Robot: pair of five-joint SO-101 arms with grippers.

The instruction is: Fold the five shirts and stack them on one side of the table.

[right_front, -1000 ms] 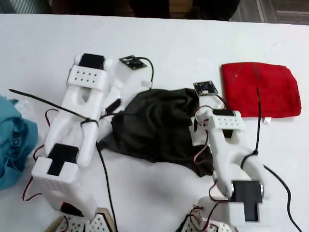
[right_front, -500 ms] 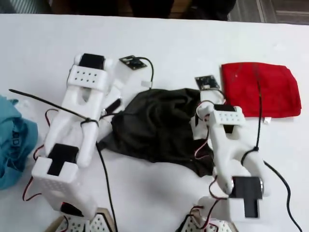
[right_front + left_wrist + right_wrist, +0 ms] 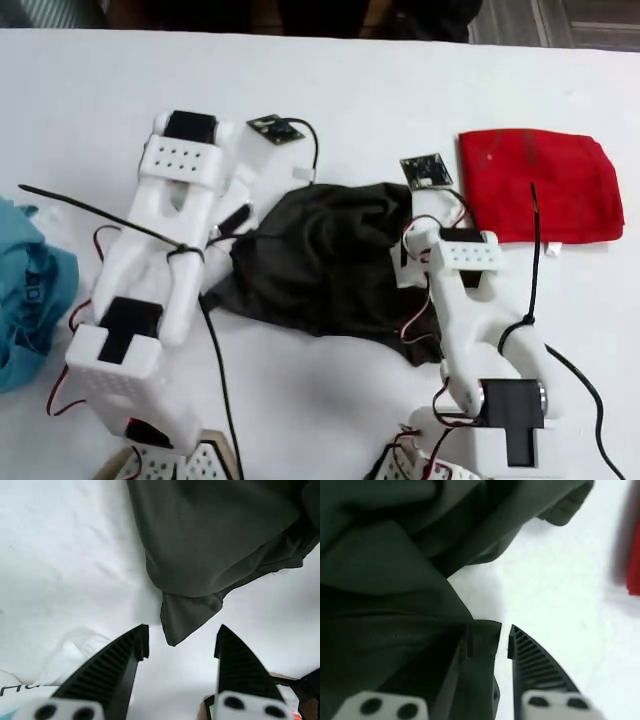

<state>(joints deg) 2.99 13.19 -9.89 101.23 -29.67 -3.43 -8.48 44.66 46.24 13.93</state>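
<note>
The dark shirt (image 3: 325,260) lies crumpled in the middle of the worktop (image 3: 400,80), between the two arms. It is soft, light cloth that will sag and bunch wherever it is lifted and will not hold a crease unless pressed flat. The best places to take it look like the hem and the corners, where the doubled edge gives more to pinch than the loose middle does. The left fingers (image 3: 120,665) are spread wide just above the worktop, with a folded corner of the shirt pointing into the gap between them but not touching either. The right fingers (image 3: 535,670) are parted narrowly astride a hemmed edge on the shirt's other side; the cloth sits between them and does not look squeezed. A red shirt (image 3: 535,185) lies folded flat near the right arm, just beside the dark one, and likely marks the stacking side. A teal shirt (image 3: 25,290) sits bunched at the left edge, with some lettering too small to make out
</note>
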